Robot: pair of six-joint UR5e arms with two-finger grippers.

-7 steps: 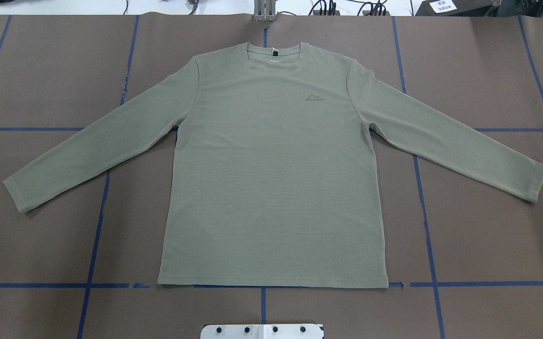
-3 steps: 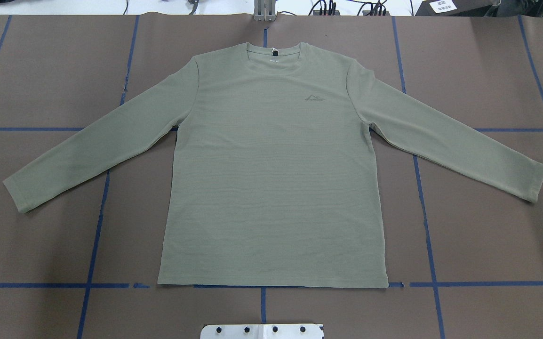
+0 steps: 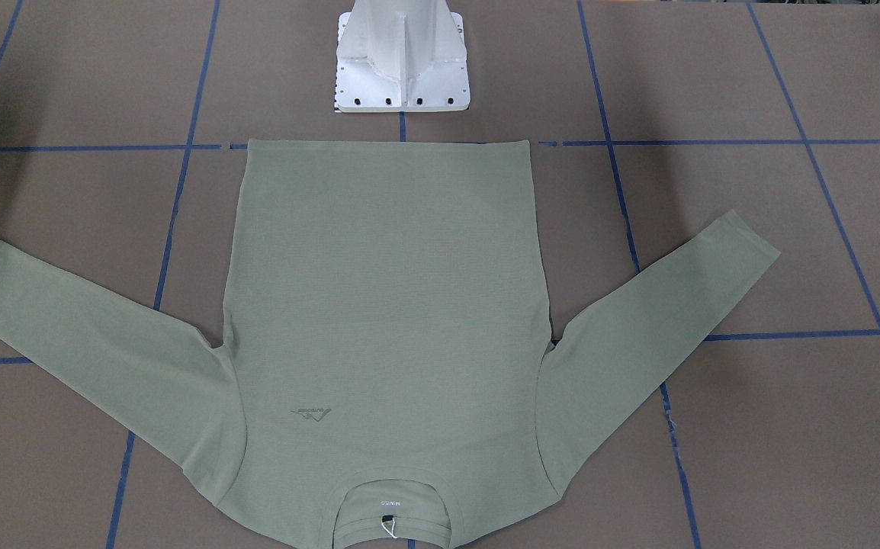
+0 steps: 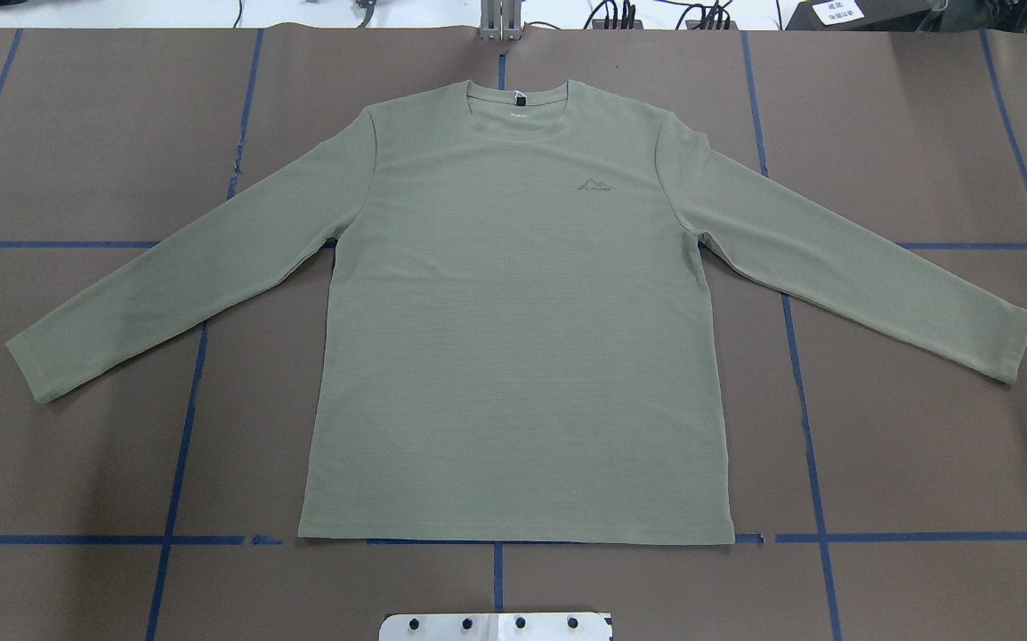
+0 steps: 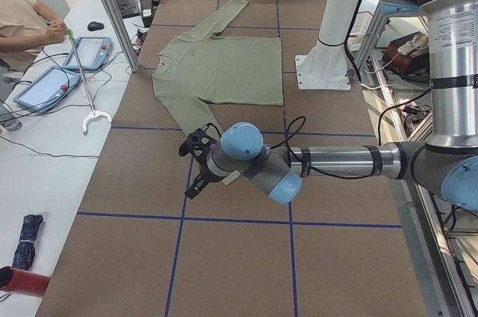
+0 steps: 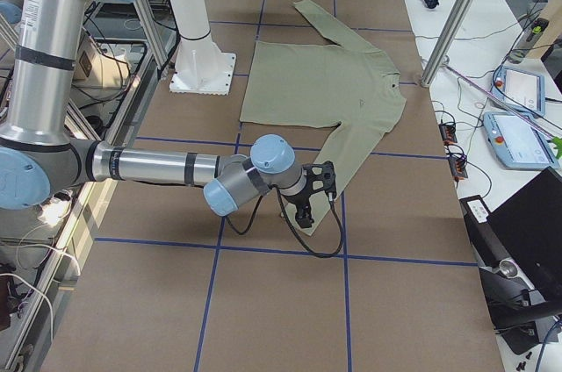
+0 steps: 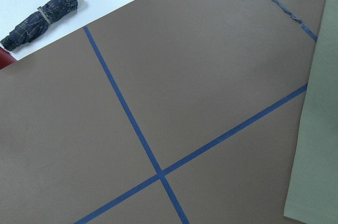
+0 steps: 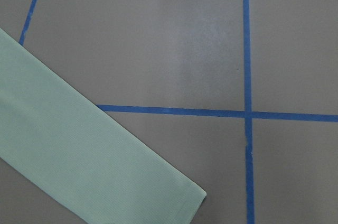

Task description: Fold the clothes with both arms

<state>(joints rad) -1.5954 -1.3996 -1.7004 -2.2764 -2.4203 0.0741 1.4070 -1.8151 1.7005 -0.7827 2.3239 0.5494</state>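
Overhead exterior view: sage-green long-sleeved knit shirt [image 4: 513,356] lying flat, logo side up, on the brown paper-covered table [image 4: 77,133] with blue tape lines [image 4: 51,244], hem toward the white metal pedestal base [image 3: 402,69], collar away from it, its 2 sleeves spread diagonally outward. Side views: the left black 2-finger gripper [image 5: 193,181] hangs near the cuff on the robot's left, and the right black 2-finger gripper [image 6: 307,208] is apparently just off the opposite cuff. Both grippers' fingers are spread wide open.
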